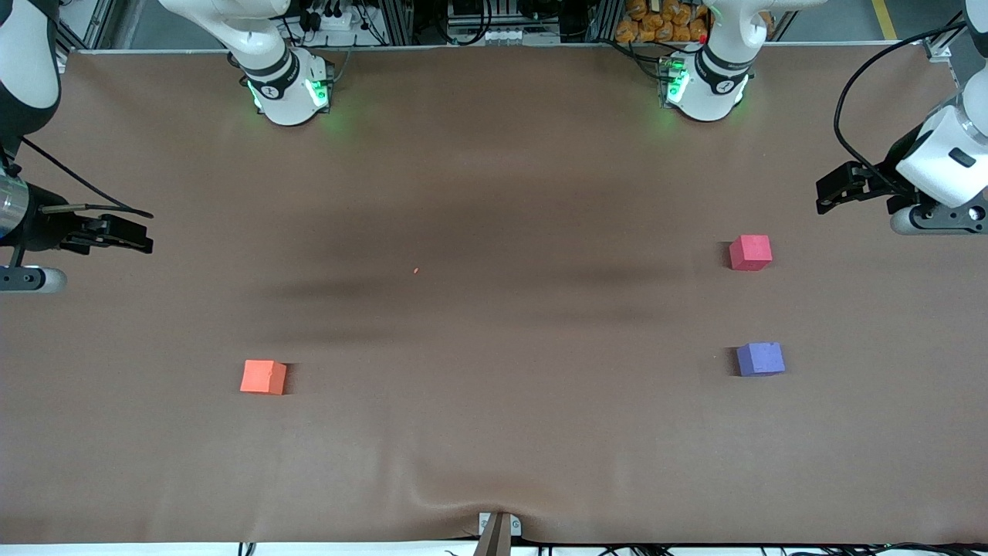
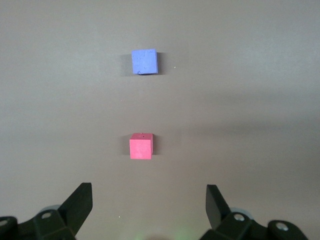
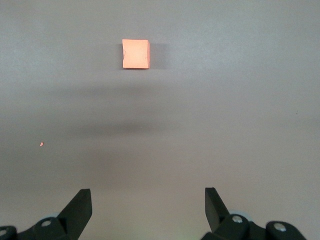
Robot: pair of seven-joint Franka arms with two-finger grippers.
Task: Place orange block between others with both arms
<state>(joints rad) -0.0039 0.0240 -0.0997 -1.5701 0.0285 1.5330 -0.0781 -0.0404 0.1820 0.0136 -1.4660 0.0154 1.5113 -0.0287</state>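
Note:
The orange block [image 1: 263,377] [image 3: 135,54] lies on the brown table toward the right arm's end. Toward the left arm's end sit the two others: a red-pink cube [image 1: 750,252] [image 2: 141,146] and, nearer the front camera, a purple-blue cube [image 1: 760,359] [image 2: 145,62], with a gap between them. My right gripper [image 1: 143,229] [image 3: 148,202] hangs open and empty at the table's edge at its own end. My left gripper [image 1: 826,193] [image 2: 149,200] hangs open and empty above the table, off from the red-pink cube.
A tiny orange crumb [image 1: 415,270] [image 3: 41,144] lies mid-table. Both arm bases [image 1: 289,89] [image 1: 706,85] glow green at the table's back edge. A small clamp [image 1: 499,529] sits at the front edge, where the cloth wrinkles.

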